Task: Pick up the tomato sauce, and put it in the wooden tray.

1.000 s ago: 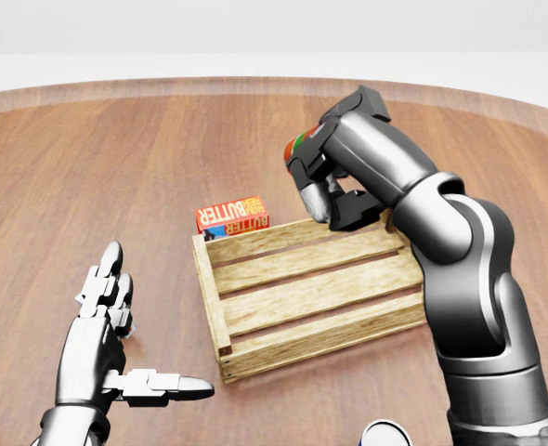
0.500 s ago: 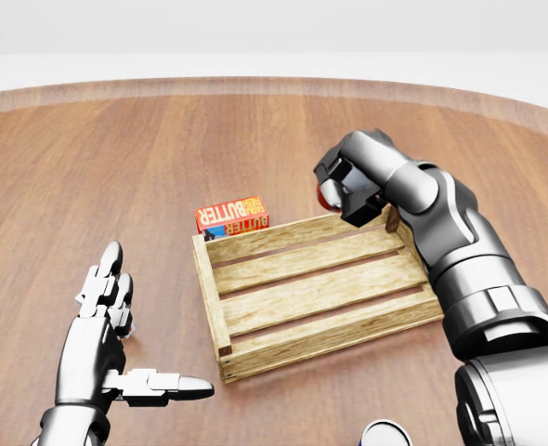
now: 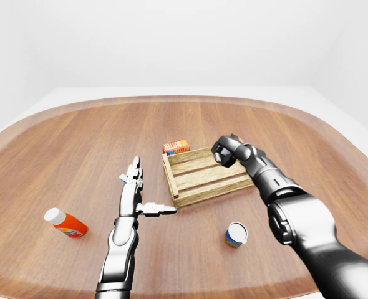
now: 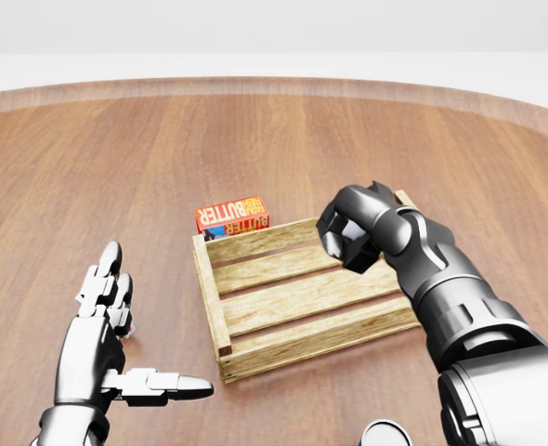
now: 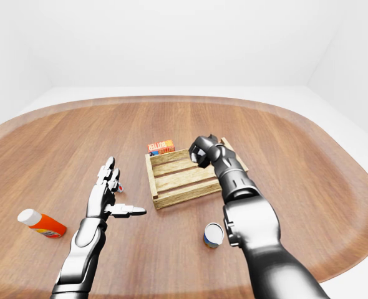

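The right hand (image 4: 348, 234) is curled over the wooden tray (image 4: 283, 307); its contents are hidden. The left hand (image 4: 116, 334) is spread. Only the eye views show the orange bottle (image 3: 65, 222) and the can (image 3: 236, 235) whole.

Open slats across the left and near part of the wooden tray (image 4: 293, 295); right hand (image 4: 350, 229) over its far right corner. Butter box (image 4: 231, 215) just beyond the far left corner. Bare surface (image 3: 78, 143) left of the tray up to the spread left hand (image 4: 107, 321). Can (image 3: 236, 235) near, well apart.
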Tool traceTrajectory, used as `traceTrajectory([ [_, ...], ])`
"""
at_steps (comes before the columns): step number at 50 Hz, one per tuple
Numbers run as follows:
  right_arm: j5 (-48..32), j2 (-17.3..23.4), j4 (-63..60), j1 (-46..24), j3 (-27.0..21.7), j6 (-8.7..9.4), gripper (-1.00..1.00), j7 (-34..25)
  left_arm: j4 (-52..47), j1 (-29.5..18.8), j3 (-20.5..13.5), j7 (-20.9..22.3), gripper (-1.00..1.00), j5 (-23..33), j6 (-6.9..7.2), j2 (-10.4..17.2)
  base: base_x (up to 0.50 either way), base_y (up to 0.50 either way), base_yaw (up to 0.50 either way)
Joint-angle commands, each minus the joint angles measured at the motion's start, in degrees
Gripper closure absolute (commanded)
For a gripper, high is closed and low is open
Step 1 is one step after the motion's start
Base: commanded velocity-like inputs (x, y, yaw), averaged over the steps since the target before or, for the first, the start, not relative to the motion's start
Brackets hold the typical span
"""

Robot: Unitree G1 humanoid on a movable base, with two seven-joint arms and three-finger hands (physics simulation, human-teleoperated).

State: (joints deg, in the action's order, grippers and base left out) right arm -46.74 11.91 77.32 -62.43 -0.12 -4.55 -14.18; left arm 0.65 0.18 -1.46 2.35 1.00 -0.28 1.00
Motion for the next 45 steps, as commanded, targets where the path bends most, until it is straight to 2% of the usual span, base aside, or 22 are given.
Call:
traceTrajectory([
  [1,-5.9,-0.8,1.2,-0.1,0.3,1.61,1.0,1.7,-0.1,0.0,0.0,0.0,-1.0,-0.1,0.09,0.0,0.0,0.0,0.0],
  [7,-10.6,-0.8,1.4,-0.4,1.3,2.26,1.0,1.4,-0.1,0.0,0.0,0.1,-1.0,-0.1,0.09,0.0,0.0,0.0,0.0],
  [14,-12.1,-0.8,1.4,-0.6,0.4,3.06,1.0,0.4,-0.2,0.0,0.0,0.1,-1.0,-0.1,0.12,0.0,0.0,0.0,0.0],
  [34,-12.3,-0.8,1.5,0.4,-0.3,3.68,1.0,-2.6,-0.2,0.1,-0.1,0.1,-1.0,-0.3,0.12,0.0,0.0,0.0,0.0],
  [45,-12.7,-0.5,1.5,1.2,-0.2,4.66,1.0,-4.7,-0.1,0.1,-0.1,0.2,-1.0,-0.3,0.02,0.0,0.0,0.0,0.0],
])
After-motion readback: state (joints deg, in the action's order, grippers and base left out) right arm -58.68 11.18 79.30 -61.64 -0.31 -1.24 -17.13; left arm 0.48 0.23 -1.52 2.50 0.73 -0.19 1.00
